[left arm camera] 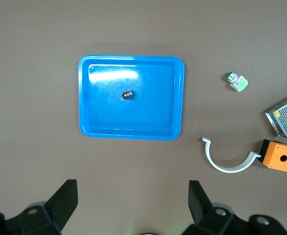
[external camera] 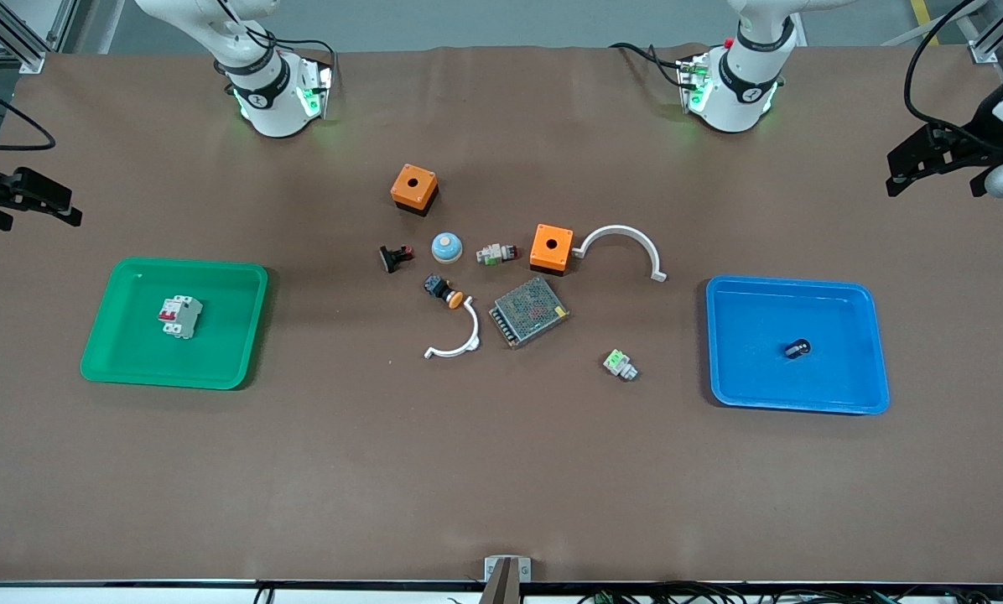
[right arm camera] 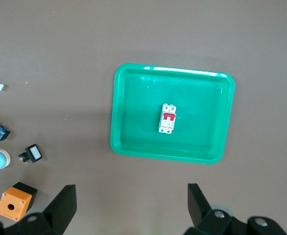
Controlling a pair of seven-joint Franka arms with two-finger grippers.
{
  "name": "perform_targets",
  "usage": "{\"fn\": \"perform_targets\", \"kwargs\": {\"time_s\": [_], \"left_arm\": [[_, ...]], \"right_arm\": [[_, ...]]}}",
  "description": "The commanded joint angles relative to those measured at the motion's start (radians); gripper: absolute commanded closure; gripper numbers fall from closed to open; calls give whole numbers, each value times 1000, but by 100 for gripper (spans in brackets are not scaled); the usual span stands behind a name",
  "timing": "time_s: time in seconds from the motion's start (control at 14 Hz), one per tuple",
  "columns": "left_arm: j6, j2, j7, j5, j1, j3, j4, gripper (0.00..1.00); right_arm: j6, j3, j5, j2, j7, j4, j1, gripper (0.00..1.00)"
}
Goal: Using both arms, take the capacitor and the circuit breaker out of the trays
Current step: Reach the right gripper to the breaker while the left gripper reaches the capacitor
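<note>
The capacitor, a tiny black cylinder with a shiny end, lies in the blue tray at the left arm's end of the table; it also shows in the left wrist view. The breaker, white with a red lever, lies in the green tray at the right arm's end, and shows in the right wrist view. My left gripper is open and empty, high over the table's edge. My right gripper is open and empty, high over its end.
Between the trays lie two orange boxes, two white arcs, a metal mesh box, a blue dome, two green-and-white connectors, an orange-capped black button and a small black-and-red part.
</note>
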Motion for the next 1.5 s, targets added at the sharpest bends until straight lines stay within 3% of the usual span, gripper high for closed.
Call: {"fn": "perform_targets", "kwargs": {"time_s": [0.0, 0.36, 0.57, 0.79, 1.0, 1.14, 1.29, 1.43], "left_arm": [[-21, 1, 27, -12, 6, 5, 17, 0], [-9, 90, 26, 4, 9, 11, 26, 0], [76, 168, -8, 34, 29, 14, -23, 0], [285, 182, -70, 53, 56, 12, -204, 0], [555, 216, -130, 54, 69, 12, -394, 0], [656, 265, -153, 54, 72, 14, -448, 0], [770, 315, -170, 54, 111, 12, -488, 0], [871, 380, -172, 54, 128, 14, -506, 1]], "right_arm": [[1, 1, 2, -37, 5, -36, 2, 0], [1, 1, 0, -36, 6, -36, 0, 0], [-43, -5, 0, -22, 17, 25, -9, 0], [-39, -5, 5, 48, 12, 52, -21, 0], [27, -5, 14, 240, 3, 142, -39, 0], [63, -5, 5, 323, 0, 171, -47, 0], [112, -4, 14, 337, 0, 129, -59, 0], [257, -4, 15, 339, 3, 3, -82, 0]]}}
